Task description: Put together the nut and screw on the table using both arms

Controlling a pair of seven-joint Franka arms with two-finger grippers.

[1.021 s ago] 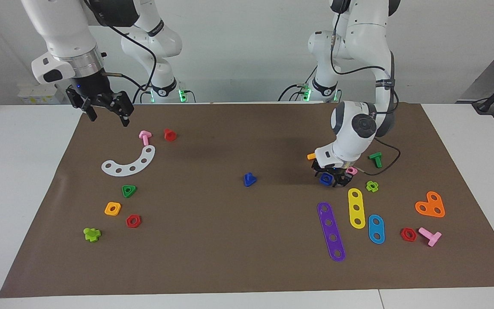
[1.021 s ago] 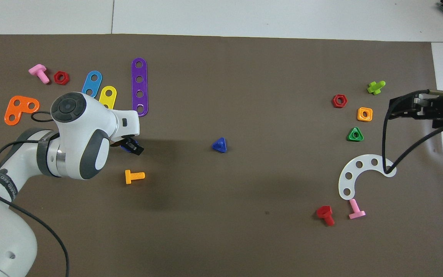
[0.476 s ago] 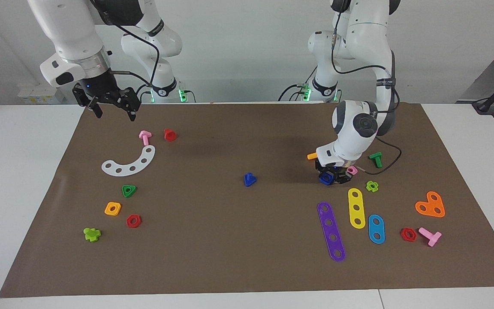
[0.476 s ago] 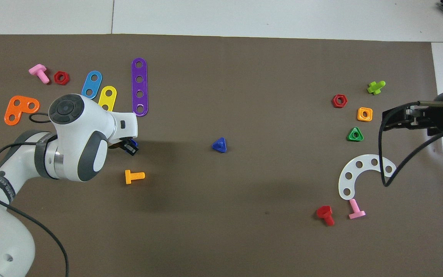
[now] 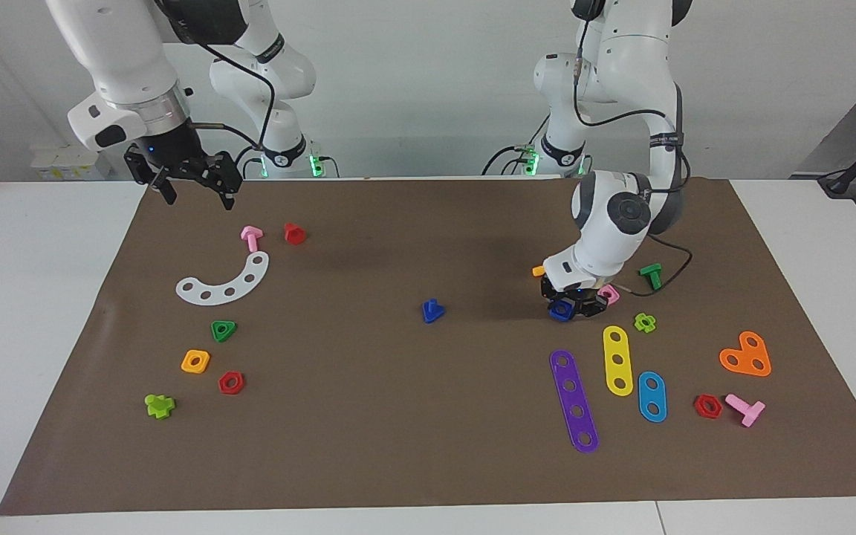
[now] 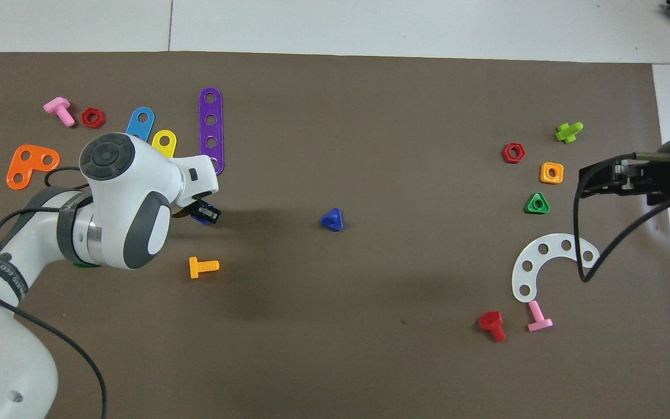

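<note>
The dark-blue square nut is between the fingers of my left gripper, low over the brown mat at the left arm's end. In the overhead view only a sliver of the nut shows under the left gripper. The dark-blue screw lies alone mid-mat, head down, and it also shows in the overhead view. My right gripper hangs open and empty in the air over the mat's edge at the right arm's end; it also shows in the overhead view.
Beside the left gripper lie a pink square nut, an orange bolt, a green bolt and purple and yellow strips. Under the right gripper lie a white curved strip, a pink bolt and a red bolt.
My right gripper has hardly moved and now holds still. My left gripper has closed on the nut.
</note>
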